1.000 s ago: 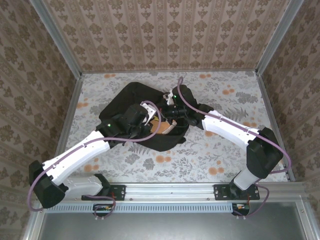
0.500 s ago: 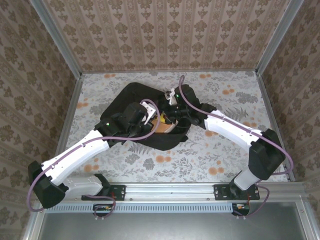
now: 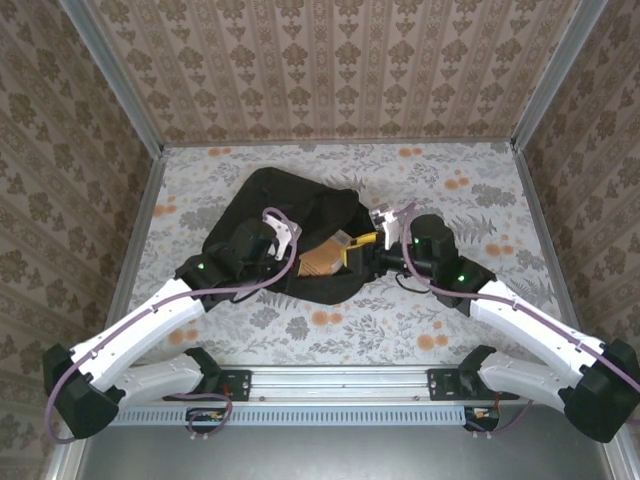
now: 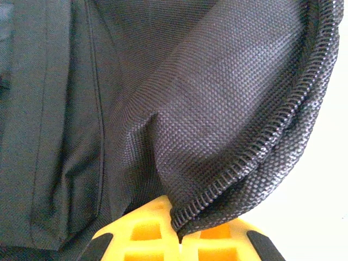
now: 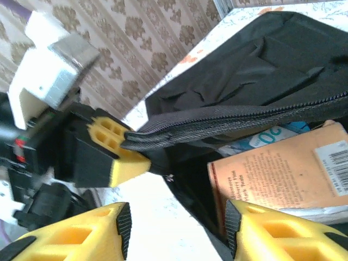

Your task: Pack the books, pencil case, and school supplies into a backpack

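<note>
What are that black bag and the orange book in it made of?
The backpack looks like matte woven synthetic fabric, perhaps nylon: coarse weave, zip coil along its edge. The book looks like matte orange-tan paperback card: printed text, barcode label.

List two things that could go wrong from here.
1. The left gripper pinches just the backpack's zip edge; a slip could drop the flap over the opening.
2. The orange book sticks out of the opening; it might slide out, or catch the open right gripper.
</note>
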Robot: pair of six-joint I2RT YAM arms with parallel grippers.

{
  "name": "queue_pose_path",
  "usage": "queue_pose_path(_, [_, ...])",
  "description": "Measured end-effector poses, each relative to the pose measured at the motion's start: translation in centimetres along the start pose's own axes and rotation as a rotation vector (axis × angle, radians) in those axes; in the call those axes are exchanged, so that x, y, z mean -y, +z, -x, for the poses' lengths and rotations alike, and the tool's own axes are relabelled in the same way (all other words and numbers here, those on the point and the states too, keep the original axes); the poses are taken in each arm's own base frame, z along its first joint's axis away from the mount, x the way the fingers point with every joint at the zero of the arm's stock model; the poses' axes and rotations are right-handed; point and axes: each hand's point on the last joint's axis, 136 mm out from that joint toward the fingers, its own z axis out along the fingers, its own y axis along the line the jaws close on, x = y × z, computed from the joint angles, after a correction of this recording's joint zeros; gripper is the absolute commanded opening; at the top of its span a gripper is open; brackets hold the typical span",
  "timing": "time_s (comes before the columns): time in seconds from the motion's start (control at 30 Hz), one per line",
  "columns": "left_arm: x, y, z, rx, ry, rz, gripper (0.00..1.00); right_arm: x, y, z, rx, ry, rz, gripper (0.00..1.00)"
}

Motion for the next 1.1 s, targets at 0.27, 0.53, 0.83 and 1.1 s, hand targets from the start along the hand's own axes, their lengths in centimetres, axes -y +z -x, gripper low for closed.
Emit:
queue_pose_path(0.27, [0.6, -0.9, 0.2, 0.022, -0.054, -0.056, 0.0, 2.1, 3.5, -2.9, -0.176, -0.36, -0.007, 0.34])
queue_pose_path(0.53, [0.5, -1.1, -0.3, 0.019, -0.093, -0.078, 0.0, 1.1, 5.8, -5.4, -0.308, -0.54, 0.051, 0.42])
queue_pose_path(0.83, [0.6, -0.5, -0.4, 0.027, -0.132, -0.109, 0.0, 0.8, 6.9, -2.3, -0.318, -0.052, 0.013, 0.39])
queue_pose_path(1.1, [0.2, -0.2, 0.3, 0.045, -0.199, -0.134, 0.0, 2.1, 6.6, -5.7, -0.399, 0.432, -0.108, 0.42])
